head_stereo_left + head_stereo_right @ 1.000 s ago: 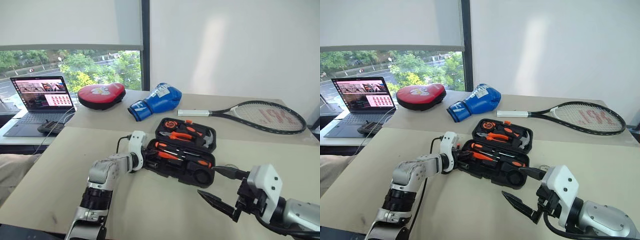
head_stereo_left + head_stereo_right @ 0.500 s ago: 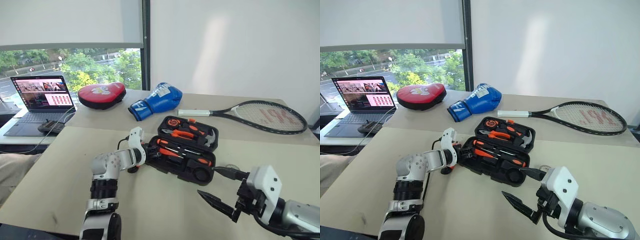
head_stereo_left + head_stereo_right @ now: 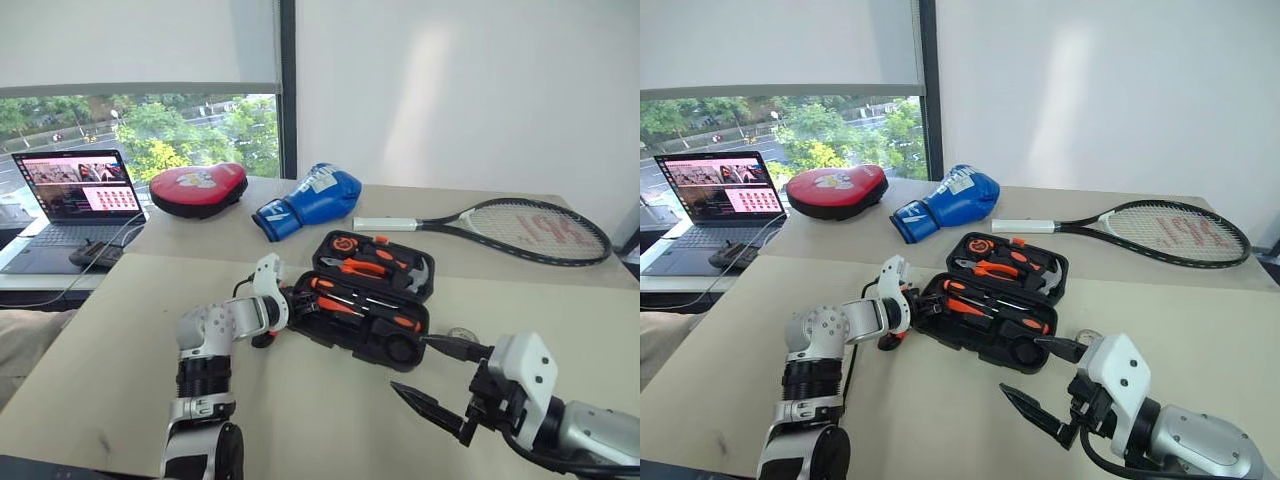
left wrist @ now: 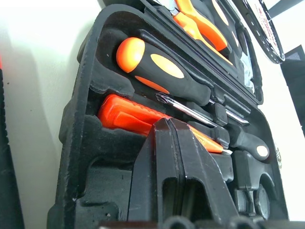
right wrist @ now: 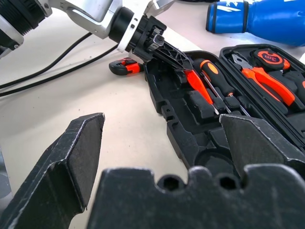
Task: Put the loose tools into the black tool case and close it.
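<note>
The black tool case (image 3: 370,310) is lying open near the table's (image 3: 90,380) middle, lid tipped back on its far side so the moulded slots are facing up for loading. The left gripper (image 5: 174,59), jaws pressed together, is reaching over the case's left end, seemingly nudging the slim orange tester screwdriver (image 4: 143,119) into its slot beside a seated screwdriver (image 4: 162,71). The right gripper (image 3: 435,380) is waiting nearer, jaws spread and empty. An orange-and-black tool (image 5: 125,67), possibly the utility knife, is lying loose left of the case.
</note>
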Controlling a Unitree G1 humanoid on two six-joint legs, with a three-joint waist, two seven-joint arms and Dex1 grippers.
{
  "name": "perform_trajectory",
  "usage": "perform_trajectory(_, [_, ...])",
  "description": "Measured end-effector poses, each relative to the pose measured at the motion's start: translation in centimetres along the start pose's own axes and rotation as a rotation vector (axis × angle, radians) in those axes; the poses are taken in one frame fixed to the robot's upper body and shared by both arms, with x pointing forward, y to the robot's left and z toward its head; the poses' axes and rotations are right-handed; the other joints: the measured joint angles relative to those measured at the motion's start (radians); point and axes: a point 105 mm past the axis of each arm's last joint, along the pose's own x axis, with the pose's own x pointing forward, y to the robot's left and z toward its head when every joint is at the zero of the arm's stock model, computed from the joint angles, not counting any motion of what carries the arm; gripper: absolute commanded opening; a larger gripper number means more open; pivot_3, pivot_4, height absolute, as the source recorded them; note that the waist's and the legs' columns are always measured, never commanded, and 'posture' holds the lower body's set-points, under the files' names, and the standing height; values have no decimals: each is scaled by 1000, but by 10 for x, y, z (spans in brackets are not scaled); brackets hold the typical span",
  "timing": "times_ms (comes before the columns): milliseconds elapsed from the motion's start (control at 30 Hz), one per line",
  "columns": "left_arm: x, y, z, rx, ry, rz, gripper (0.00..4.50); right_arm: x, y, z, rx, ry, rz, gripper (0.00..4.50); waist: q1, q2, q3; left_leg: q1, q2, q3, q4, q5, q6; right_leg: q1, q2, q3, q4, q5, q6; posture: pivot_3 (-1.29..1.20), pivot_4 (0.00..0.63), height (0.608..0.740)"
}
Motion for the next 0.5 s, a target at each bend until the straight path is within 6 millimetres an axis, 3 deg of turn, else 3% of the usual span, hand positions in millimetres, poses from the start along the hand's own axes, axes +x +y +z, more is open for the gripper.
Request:
perform_trajectory(333, [10,-3,12,-147,24,44,13,-2,1,-5,17,13,-8,4500,-8,-1,0,-2,-1,0,-3,0,-2,-2,4,-2,-4,3,1,0,150,740])
perform_trajectory(433, [7,-5,25,-88,-81,-1,13,-2,2,-5,22,10,-9,4500,-11,-1,1,-3,-1,0,-3,2,-6,-4,2,-1,-4,3,1,0,150,740])
perform_trajectory(500, [-8,-9,44,-4,-196,-56,517,-2,3,-5,26,10,-7,4500,-16,-1,1,-6,0,0,-4,3,-12,-7,1,1,-4,3,0,0,150,740])
